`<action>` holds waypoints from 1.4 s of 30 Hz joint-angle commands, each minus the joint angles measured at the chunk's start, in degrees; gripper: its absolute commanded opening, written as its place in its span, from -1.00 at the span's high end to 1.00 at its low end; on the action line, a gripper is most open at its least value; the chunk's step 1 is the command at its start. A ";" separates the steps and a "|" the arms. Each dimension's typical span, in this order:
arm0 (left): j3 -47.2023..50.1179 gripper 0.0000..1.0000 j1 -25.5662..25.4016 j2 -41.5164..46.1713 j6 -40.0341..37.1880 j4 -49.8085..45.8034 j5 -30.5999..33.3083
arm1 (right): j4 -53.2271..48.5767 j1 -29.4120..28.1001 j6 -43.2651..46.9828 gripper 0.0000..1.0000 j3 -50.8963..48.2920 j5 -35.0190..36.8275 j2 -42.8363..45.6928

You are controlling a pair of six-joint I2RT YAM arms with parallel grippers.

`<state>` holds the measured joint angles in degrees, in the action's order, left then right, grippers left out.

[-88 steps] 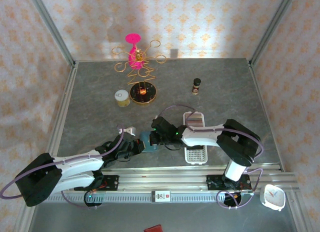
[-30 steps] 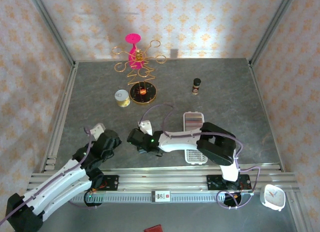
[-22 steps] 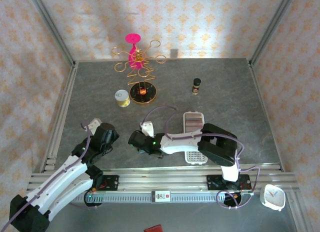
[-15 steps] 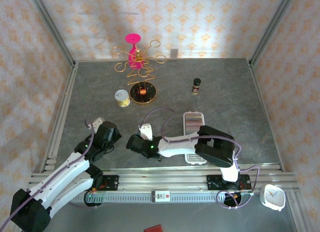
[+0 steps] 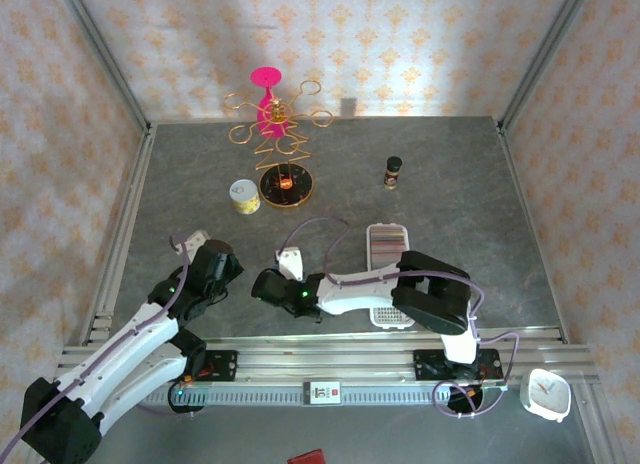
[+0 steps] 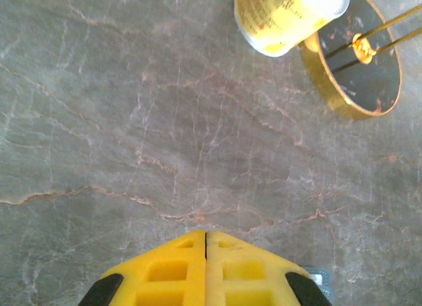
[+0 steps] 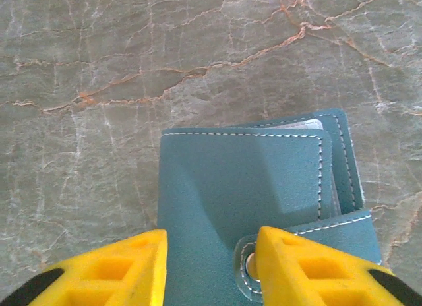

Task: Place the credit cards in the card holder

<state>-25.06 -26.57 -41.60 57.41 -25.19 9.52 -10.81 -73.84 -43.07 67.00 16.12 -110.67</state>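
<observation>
If the right gripper (image 7: pixel 211 252) lifts crooked, one finger could catch the little tab (image 7: pixel 310 230). That would pull the card holder (image 7: pixel 237 181) open, and a credit card (image 7: pixel 310 124) could slip out. Its fingers are spread apart just above the holder. The left gripper (image 6: pixel 206 240) is pressed together. The teal holder lies folded on the table (image 7: pixel 99 55), with a pale card edge peeking out.

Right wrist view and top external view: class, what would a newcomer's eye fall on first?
The teal card holder, folded shut on the marbled table, lies right under the open yellow fingers of the right end effector. In the top view, the pink-topped gold wire stand stands out near the table's far edge.
</observation>
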 commanded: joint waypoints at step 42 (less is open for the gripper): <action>7.08 -0.99 2.07 0.41 -42.55 47.22 37.34 | 32.93 39.51 42.52 -0.95 -41.99 12.60 68.24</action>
<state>-20.88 -25.65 -40.49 22.26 8.97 36.53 16.16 -39.48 -4.95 27.77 31.83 -42.61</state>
